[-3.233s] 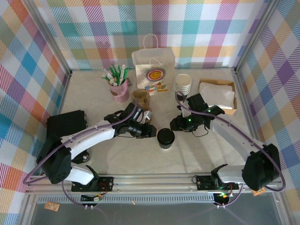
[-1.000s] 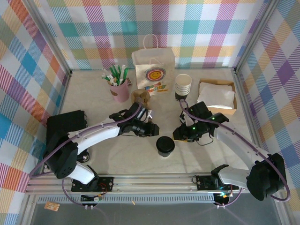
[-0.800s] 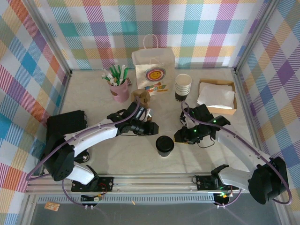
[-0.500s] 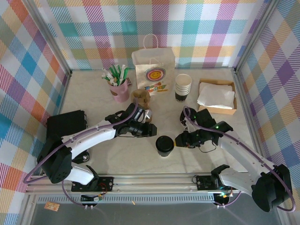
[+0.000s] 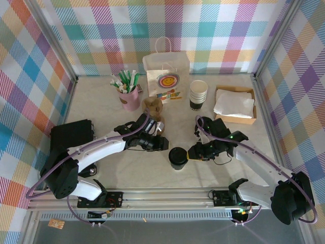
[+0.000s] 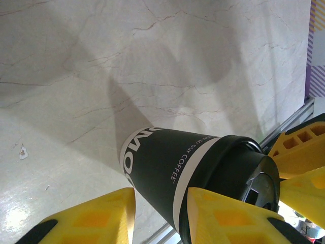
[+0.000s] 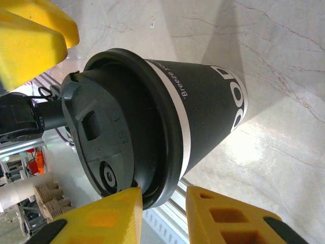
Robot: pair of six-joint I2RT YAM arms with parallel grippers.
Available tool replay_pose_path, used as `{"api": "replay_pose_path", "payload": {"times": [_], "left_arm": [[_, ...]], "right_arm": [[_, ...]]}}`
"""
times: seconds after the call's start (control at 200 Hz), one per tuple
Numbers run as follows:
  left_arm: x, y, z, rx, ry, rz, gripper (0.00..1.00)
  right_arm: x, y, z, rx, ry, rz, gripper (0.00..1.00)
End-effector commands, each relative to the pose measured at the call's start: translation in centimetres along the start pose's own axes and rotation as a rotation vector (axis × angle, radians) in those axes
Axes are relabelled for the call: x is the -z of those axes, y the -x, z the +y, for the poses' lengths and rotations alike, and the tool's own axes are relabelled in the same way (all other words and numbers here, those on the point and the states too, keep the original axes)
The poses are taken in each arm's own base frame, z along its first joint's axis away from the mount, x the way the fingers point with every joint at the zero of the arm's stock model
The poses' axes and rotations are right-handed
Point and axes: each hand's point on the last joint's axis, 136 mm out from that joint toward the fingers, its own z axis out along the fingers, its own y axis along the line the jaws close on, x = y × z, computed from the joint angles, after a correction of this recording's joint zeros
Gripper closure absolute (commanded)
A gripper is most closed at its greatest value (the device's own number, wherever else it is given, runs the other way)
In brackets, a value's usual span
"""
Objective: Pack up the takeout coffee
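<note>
1. The table [image 5: 101, 109] carries all items. The paper bag [image 5: 167, 76], printed with a smiley face, stands upright at the upper centre of the top view, well apart from the cup.

2. The takeout coffee [image 5: 178, 157] stands upright on the table at the lower centre of the top view, lid fitted, between the two grippers.

3. The left gripper [image 5: 163, 144] sits just beside the cup on its upper left. Its jaws are parted and hold nothing. In the left wrist view the cup body lies beyond the fingertips.

4. The right gripper [image 5: 190, 154] sits at the cup's right side. In the right wrist view the lid [image 7: 109, 127] rim dips into the narrow gap between the fingers. The pictures do not confirm whether this is a clamped hold or mere contact.

5. Progress, as judged: early stage. Done: cup is lidded and both grippers are positioned. Left: secure the grasp, lift, carry to the bag, lower inside.
</note>
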Motion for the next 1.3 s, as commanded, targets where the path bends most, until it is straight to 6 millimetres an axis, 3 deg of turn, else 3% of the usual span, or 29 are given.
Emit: {"api": "replay_pose_path", "payload": {"times": [0.0,1.01,1.295], "left_arm": [[0.0,-1.5,0.5,0.001,0.004,0.048,0.67],[0.7,-3.5,1.4,0.041,-0.013,0.046,0.68],[1.0,-2.6,0.8,0.053,-0.051,-0.014,0.68]], "right_arm": [[-0.5,0.2,-0.1,-0.005,0.002,0.002,0.72],[-0.8,5.0,1.0,0.037,-0.032,-0.060,0.69],[-0.6,3.7,1.1,0.047,-0.006,-0.040,0.68]]}}
